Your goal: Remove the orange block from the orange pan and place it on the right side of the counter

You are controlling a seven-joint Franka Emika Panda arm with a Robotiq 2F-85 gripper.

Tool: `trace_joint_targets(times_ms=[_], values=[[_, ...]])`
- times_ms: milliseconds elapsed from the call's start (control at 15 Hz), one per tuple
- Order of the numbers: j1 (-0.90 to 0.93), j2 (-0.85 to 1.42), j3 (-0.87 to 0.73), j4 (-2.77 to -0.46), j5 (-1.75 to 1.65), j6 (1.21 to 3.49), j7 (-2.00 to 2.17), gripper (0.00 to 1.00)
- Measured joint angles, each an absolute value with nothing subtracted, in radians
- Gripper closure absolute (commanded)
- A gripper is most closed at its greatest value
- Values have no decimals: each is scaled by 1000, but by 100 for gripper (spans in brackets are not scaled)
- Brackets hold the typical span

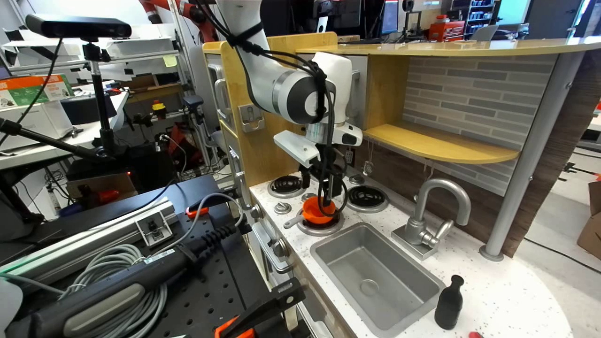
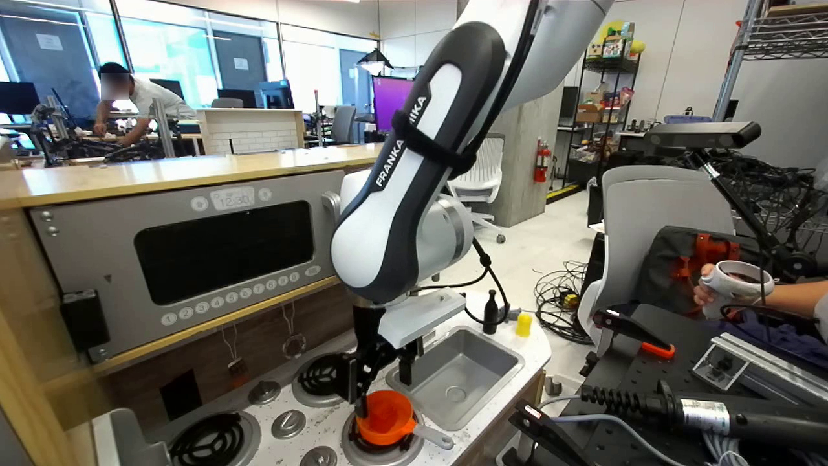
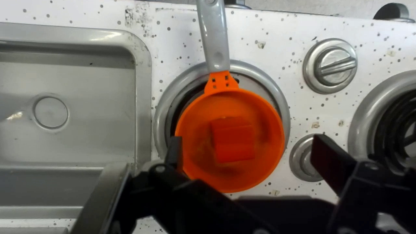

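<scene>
Near centre-frame in the wrist view, the orange block [image 3: 233, 140] is cradled by the orange pan [image 3: 240, 178]. The gripper [image 3: 248, 143] is spread wide, unladen; pre-grasp alignment is presumed, centred lowering required next.

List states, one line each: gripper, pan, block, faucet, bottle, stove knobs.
Gripper: open, holding nothing
Orange pan: on the burner beside the sink
Orange block: inside the pan
Faucet: no water visible
Black bottle: upright
Stove knobs: settings can't be told
</scene>
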State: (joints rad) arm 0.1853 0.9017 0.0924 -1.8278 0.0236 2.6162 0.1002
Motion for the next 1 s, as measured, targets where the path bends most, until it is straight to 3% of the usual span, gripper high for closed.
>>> trace_joint_targets(times_ms=[333,400,533,600,1000], values=[[206,958,72,-1761,21,2615,100,0],[208,962,70,-1760,21,2615,100,4],[212,969,64,-1755,21,2615,100,29],[214,972,62,-1754,21,2615,100,31],[218,977,57,-1751,19,2615,100,78]])
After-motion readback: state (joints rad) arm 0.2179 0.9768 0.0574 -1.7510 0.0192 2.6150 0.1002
